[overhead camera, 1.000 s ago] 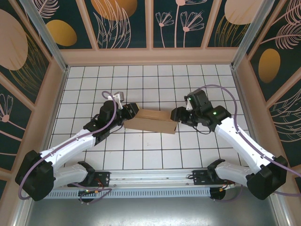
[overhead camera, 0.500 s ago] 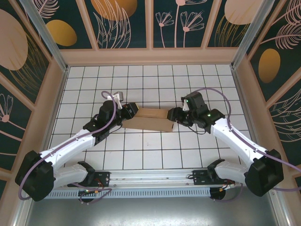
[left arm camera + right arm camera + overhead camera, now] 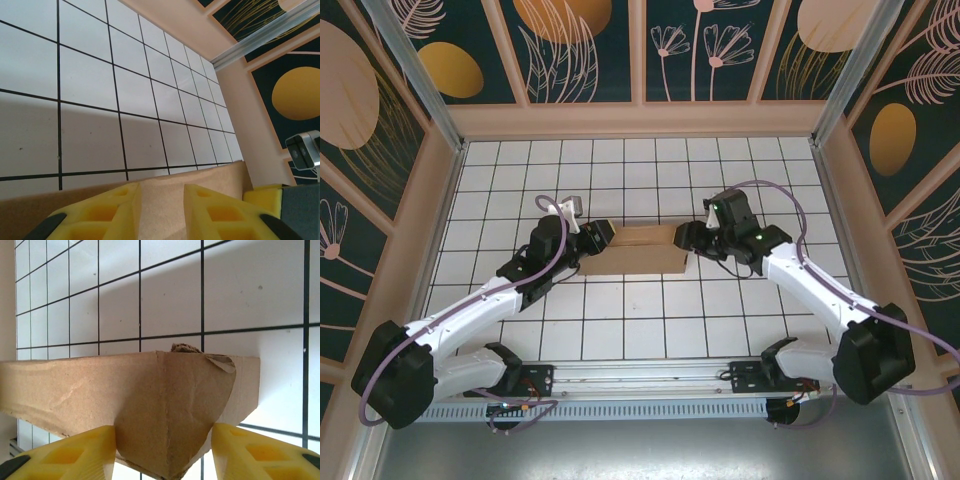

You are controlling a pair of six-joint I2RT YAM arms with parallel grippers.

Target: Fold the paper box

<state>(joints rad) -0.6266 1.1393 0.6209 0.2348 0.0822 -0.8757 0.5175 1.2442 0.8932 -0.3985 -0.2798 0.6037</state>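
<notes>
Overhead view of the white gridded table, enclosed by dark walls patterned with gold discs and pale leaves; the paper box, plain brown cardboard in a long, shallow, partly folded form, lies near the middle of the table and spans the space between the two arms; its left end meets the left gripper and its right end meets the right gripper, so that both arms converge on it from opposite sides; the box sits nearly square to the grid lines. Left wrist view: the yellow foam pads stand narrowly apart, with a strip of cardboard showing in the gap and more cardboard running out to either side behind them; whether the pads actually pinch the cardboard cannot be told; gridded table and the far wall lie beyond. Right wrist view: the yellow pads stand fairly wide, one on each side of the box's end, and the cardboard touches both, so that the fingers clasp the box across its width; a vertical crease runs down this end, the top edge carries a small crumpled tear, and a shadow falls on the table behind the box.
</notes>
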